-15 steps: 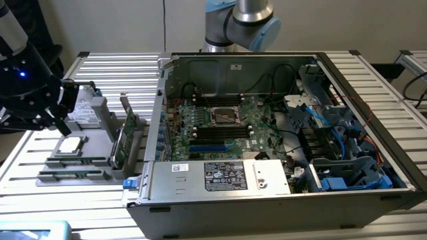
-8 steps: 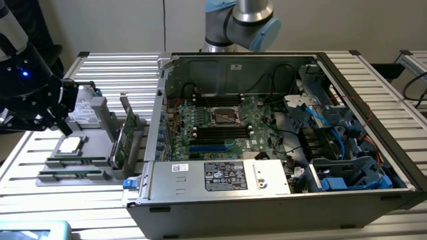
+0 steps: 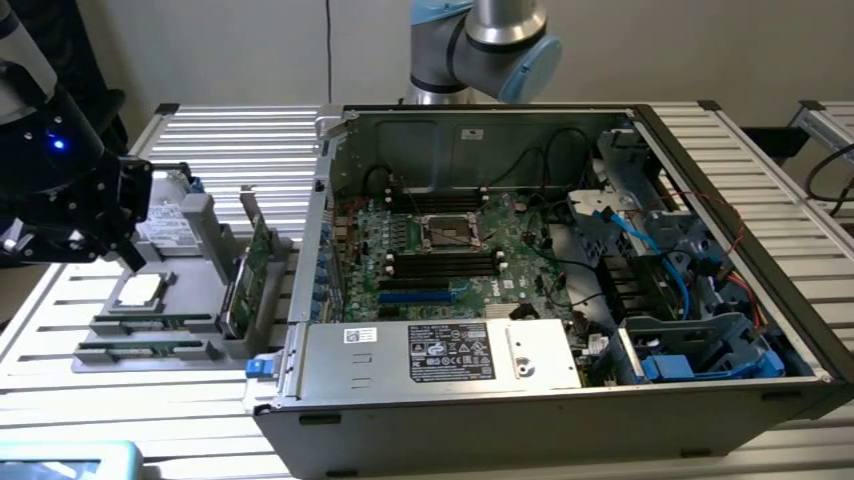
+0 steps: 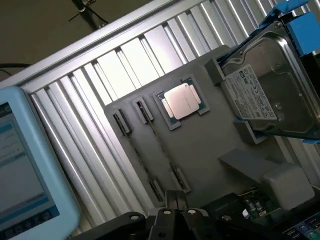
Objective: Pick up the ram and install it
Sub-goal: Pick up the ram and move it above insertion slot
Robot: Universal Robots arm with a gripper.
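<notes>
1. Stretching under everything is the slatted metal desk (image 3: pixel 134 405).
2. On it lies an open computer case (image 3: pixel 534 440). Its green motherboard (image 3: pixel 461 250) faces up among black and blue cables.
3. The grey-and-blue robot arm (image 3: pixel 481 40) rises behind the case.
4. A flat grey tray (image 4: pixel 210 145) sits on the desk at the exterior view's left, just beside the case, and carries loose parts.
5. A light-blue screen (image 4: pixel 25 165) stands near the tray.
6. A silver hard drive (image 4: pixel 265 90) in a blue frame rests at one end of the tray.
7. A green expansion card (image 3: pixel 247 285) stands upright on the tray edge nearest the case.
8. The dark hand (image 4: pixel 176 205) hangs over the tray with its fingers pressed together and nothing between them. In the wrist view it is close to the ends of the stick holders.
9. The ram (image 3: pixel 150 322) lies in a narrow holder on the tray, not in the motherboard. A second stick (image 3: pixel 144 350) lies parallel just beside it.
10. The square silver processor (image 4: pixel 182 101) sits flat in its own pocket, near the sticks.
</notes>
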